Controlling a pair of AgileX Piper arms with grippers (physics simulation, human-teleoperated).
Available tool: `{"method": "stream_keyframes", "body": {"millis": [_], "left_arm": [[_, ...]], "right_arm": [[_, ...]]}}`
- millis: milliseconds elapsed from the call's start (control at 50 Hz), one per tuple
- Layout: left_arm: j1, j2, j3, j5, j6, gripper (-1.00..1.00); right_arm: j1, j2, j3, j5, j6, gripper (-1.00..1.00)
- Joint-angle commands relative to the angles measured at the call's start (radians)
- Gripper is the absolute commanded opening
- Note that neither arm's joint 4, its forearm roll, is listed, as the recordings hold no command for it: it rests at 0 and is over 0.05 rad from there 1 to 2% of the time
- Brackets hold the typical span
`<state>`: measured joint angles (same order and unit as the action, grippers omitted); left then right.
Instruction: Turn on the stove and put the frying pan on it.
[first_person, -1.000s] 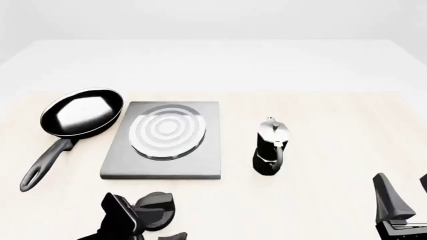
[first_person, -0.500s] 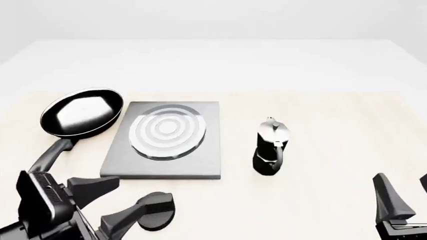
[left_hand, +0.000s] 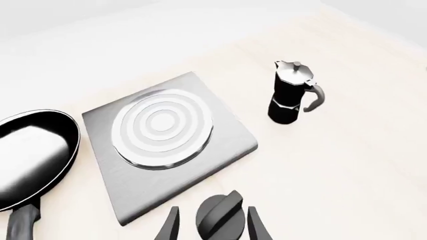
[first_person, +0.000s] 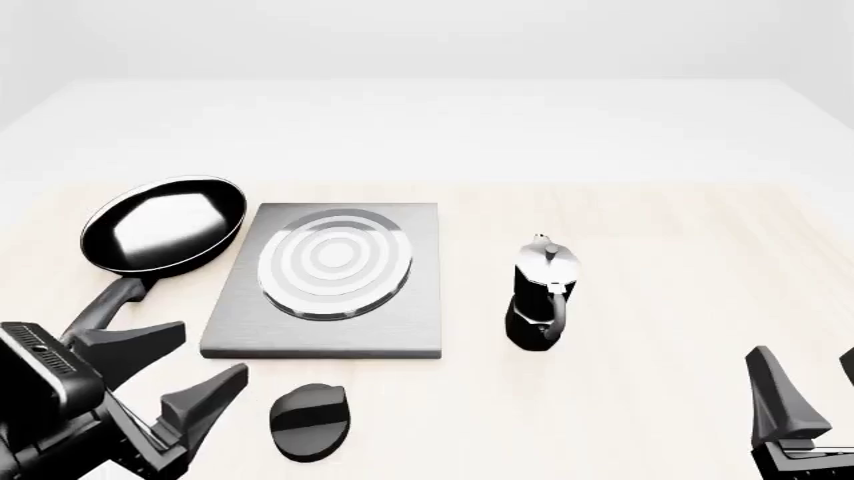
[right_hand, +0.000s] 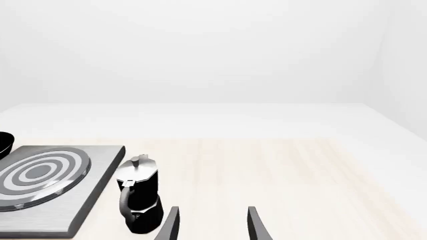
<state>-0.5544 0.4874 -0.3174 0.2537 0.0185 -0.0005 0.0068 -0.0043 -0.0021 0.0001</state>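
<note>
Stove, flat grey metal slab with silver rings (first_person: 327, 285), bare; round black frying pan (first_person: 163, 228) beside it on counter. Left gripper (first_person: 171, 378) jaws spread, near black oval knob (first_person: 308, 421); right gripper (right_hand: 210, 222) jaws spread, empty.

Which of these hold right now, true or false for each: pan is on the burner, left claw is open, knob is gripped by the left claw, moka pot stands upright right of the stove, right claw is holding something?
1. The frying pan sits on the burner rings. False: it lies on the table left of the stove, rings bare.
2. The left claw is open. True.
3. The knob is gripped by the left claw. False: in the front view the claw is off to its left, apart from it.
4. The moka pot stands upright, right of the stove. True.
5. The right claw holds something. False: it is open and empty.
</note>
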Motion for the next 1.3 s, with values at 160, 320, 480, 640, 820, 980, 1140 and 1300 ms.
{"method": "stream_keyframes", "body": {"millis": [160,320,480,640,820,980,1140,1300], "left_arm": [[0.209,0.044,-0.049,0.004,0.112,1.00],[0.273,0.112,-0.090,-0.010,0.128,1.00],[0.347,0.160,-0.124,-0.025,0.178,1.00],[0.400,0.282,-0.169,-0.076,0.187,1.00],[0.475,0.358,-0.218,-0.090,0.244,1.00],[0.539,0.441,-0.264,-0.127,0.279,1.00],[0.574,0.530,-0.285,-0.184,0.305,1.00],[0.624,0.671,-0.362,-0.198,0.286,1.00]], "right_arm": [[0.000,0.000,0.000,0.000,0.000,1.00],[0.000,0.000,0.000,0.000,0.000,1.00],[0.000,0.000,0.000,0.000,0.000,1.00],[0.000,0.000,0.000,0.000,0.000,1.00],[0.000,0.000,0.000,0.000,0.000,1.00],[0.000,0.000,0.000,0.000,0.000,1.00],[0.000,0.000,0.000,0.000,0.000,1.00],[0.000,0.000,0.000,0.000,0.000,1.00]]}}
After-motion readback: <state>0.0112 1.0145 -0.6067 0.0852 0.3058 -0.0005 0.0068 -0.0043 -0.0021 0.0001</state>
